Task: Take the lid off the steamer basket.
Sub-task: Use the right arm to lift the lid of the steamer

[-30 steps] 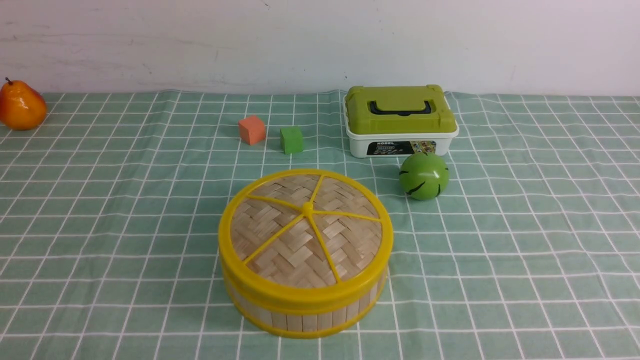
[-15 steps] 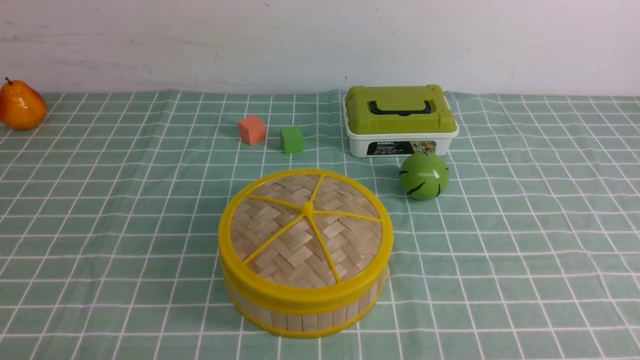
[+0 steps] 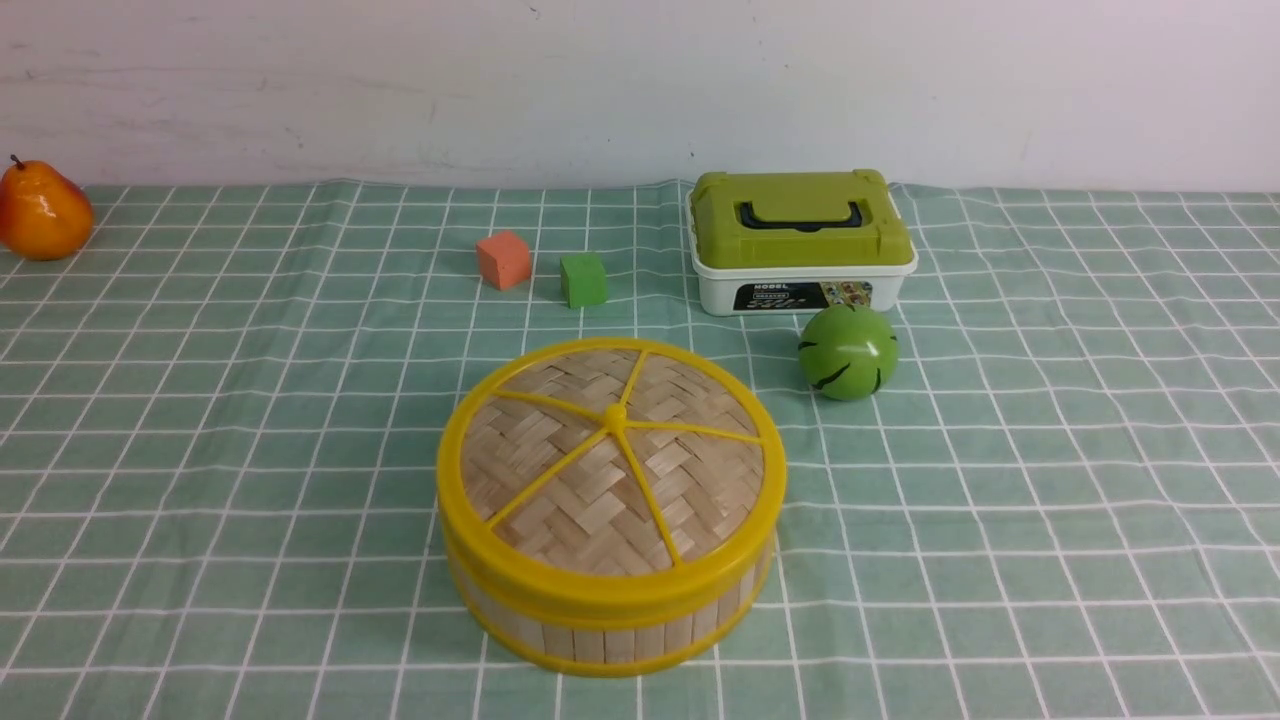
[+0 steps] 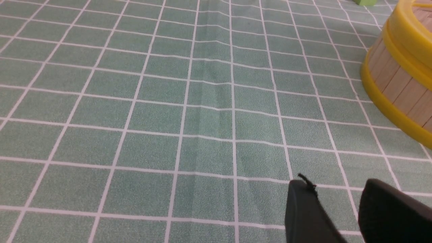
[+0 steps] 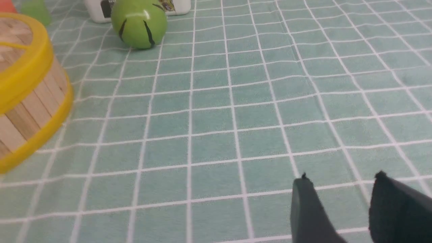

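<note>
Lid (image 3: 612, 460) sits on the steamer basket (image 3: 604, 640) — both your left gripper (image 4: 332, 184) and right gripper (image 5: 341, 177) stand open, holding nothing.

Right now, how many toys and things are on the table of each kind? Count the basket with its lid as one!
Blocks: 2
Green striped ball: 1
Orange pear-shaped thing: 1
White box with green lid: 1
Lidded steamer basket: 1
Total: 6

The table (image 3: 1000, 520), in green checked cloth (image 3: 250, 400), carries the lidded steamer basket (image 3: 605, 640)! Behind it sit two small blocks (image 3: 504, 260), a white box (image 3: 805, 245), a green ball (image 3: 848, 352) and, far left, an orange pear (image 3: 45, 212).
</note>
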`<state>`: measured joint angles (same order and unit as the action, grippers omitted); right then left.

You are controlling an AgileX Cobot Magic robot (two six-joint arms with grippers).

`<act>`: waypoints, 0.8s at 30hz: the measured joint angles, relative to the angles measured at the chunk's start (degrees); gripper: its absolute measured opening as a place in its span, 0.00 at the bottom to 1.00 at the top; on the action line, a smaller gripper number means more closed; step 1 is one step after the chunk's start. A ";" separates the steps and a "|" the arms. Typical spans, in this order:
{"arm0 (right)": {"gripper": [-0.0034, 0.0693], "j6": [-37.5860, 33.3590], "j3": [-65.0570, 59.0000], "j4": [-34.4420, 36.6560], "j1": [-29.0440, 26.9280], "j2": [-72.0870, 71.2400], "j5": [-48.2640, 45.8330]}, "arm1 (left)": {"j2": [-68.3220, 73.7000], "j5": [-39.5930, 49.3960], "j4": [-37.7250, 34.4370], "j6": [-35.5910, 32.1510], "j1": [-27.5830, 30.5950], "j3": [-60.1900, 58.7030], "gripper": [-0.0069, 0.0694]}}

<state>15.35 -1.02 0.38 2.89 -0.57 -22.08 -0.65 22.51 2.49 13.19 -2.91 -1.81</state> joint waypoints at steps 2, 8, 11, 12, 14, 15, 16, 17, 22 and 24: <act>0.38 5.46 0.00 10.25 0.00 0.00 0.13 | 0.00 0.00 0.00 0.00 0.00 0.00 0.40; 0.38 21.15 -0.45 36.53 0.00 0.00 -0.70 | 0.00 0.00 0.00 0.00 0.00 0.00 0.40; 0.38 22.38 -0.47 38.08 0.00 0.00 -0.70 | 0.00 0.00 0.00 0.00 0.00 0.00 0.40; 0.38 22.45 -0.47 37.46 0.00 0.00 -0.70 | 0.00 0.00 0.00 0.00 0.00 0.00 0.40; 0.38 22.55 -0.47 34.75 0.00 0.00 -0.59 | 0.00 0.00 0.00 0.00 0.00 0.00 0.40; 0.38 22.55 -0.47 33.72 0.00 0.00 -0.48 | 0.00 0.00 0.00 0.00 0.00 0.00 0.40; 0.38 22.49 -0.47 33.04 0.00 0.00 -0.32 | 0.00 0.00 0.00 0.00 0.00 0.00 0.40; 0.38 22.24 -0.47 32.62 0.00 0.00 -0.27 | 0.00 0.00 0.00 0.00 0.00 0.00 0.40; 0.38 17.13 -0.47 32.21 0.00 0.00 -0.09 | 0.00 0.00 0.00 0.00 0.00 0.00 0.40; 0.35 13.29 0.33 32.05 0.00 0.00 -1.06 | 0.00 0.00 0.00 0.00 0.00 0.00 0.40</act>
<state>28.64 -0.69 32.44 2.89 -0.57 -23.14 -0.65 22.51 2.49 13.19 -2.91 -1.81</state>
